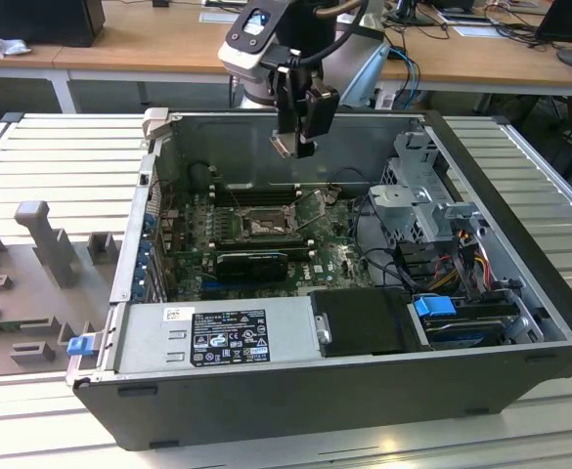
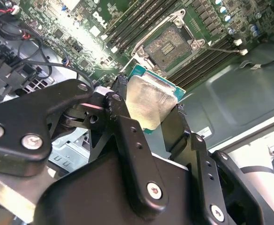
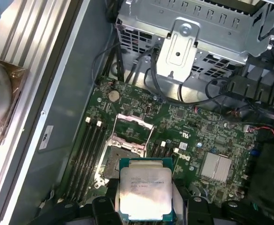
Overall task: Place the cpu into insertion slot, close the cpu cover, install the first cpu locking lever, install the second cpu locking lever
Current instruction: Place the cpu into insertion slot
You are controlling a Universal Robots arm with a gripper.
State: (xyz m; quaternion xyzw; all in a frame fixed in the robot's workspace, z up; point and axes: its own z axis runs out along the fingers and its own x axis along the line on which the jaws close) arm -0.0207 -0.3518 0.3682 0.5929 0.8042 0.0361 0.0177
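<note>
The gripper is clenched on the cpu, held clear above the board. Beyond it the slot lies uncovered. In the exterior view both hang upper centre, over the case.

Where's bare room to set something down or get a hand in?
Free: slatted table on the exterior view's right of the case. Crowded: cables and drive cage beside the motherboard; tool holding the cpu hangs near the insertion slot.

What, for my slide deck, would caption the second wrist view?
Hand holds the cpu above the motherboard, with the socket bare.
</note>
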